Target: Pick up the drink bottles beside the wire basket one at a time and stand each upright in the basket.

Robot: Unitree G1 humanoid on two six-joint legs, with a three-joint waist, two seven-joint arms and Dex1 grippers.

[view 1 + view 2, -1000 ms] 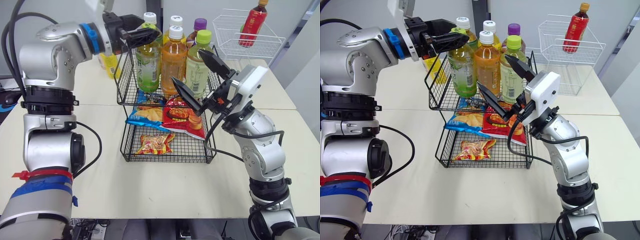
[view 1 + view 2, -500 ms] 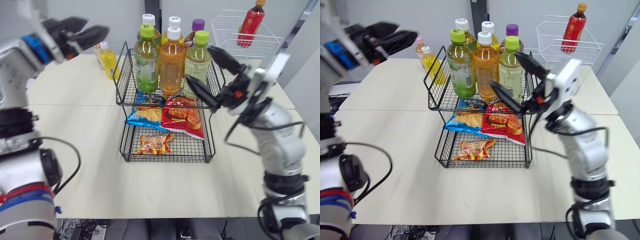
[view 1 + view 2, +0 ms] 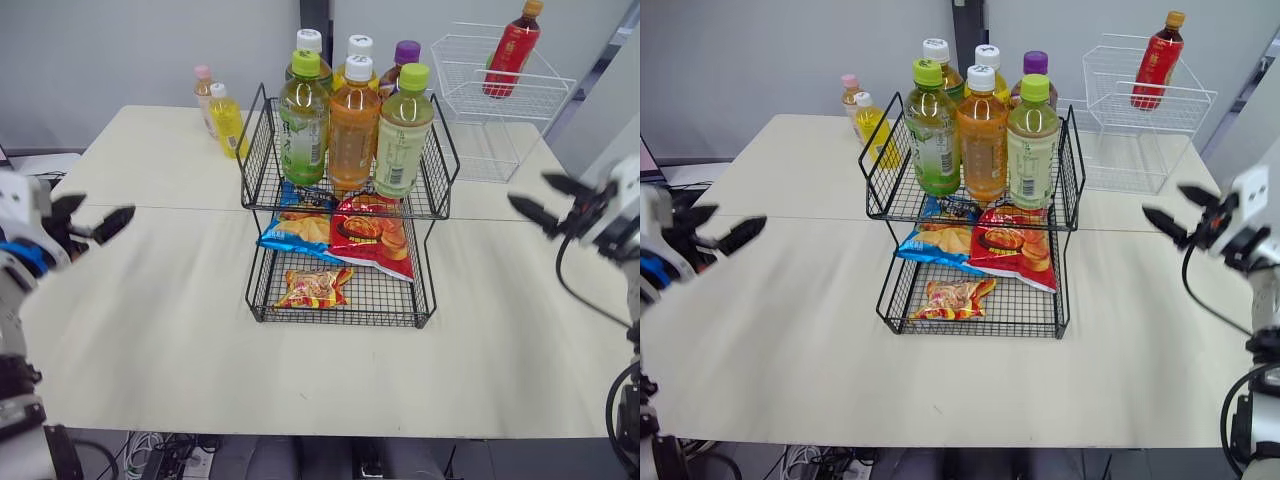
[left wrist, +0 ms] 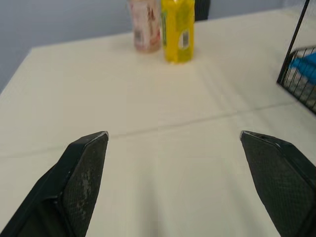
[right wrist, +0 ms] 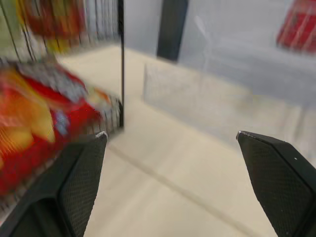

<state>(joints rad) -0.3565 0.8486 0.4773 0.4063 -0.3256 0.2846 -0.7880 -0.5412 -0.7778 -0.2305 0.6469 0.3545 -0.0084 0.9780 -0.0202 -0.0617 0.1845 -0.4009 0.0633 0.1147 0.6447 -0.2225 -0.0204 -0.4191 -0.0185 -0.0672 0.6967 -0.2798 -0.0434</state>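
Centrally, a black two-tier wire basket [image 3: 256, 150] holds six upright drink bottles [image 3: 352, 130].
A small yellow bottle [image 3: 226, 121] and pink bottle [image 3: 205, 95] stand beside it; left gripper [image 3: 106, 206] and right gripper [image 3: 528, 190] gape apart, empty.

nine bottles in all. six stand in the rack [image 3: 256, 160]: a green-capped bottle [image 3: 303, 125], an orange bottle [image 3: 354, 130], a second green-capped bottle [image 3: 403, 140], a white-capped bottle [image 3: 309, 42], a second white-capped bottle [image 3: 360, 44] and a purple-capped bottle [image 3: 406, 52]. two stand on the surface [image 3: 180, 330]: a pink bottle [image 3: 204, 88] and a yellow bottle [image 3: 227, 122]. one red bottle [image 3: 512, 52] is in the white basket [image 3: 470, 95]. three snack bags: a blue bag [image 3: 295, 230], a red bag [image 3: 372, 235], an orange bag [image 3: 313, 288]. one rack, one white basket. two grippers, the left gripper [image 3: 105, 206] and the right gripper [image 3: 528, 190], two fingers each
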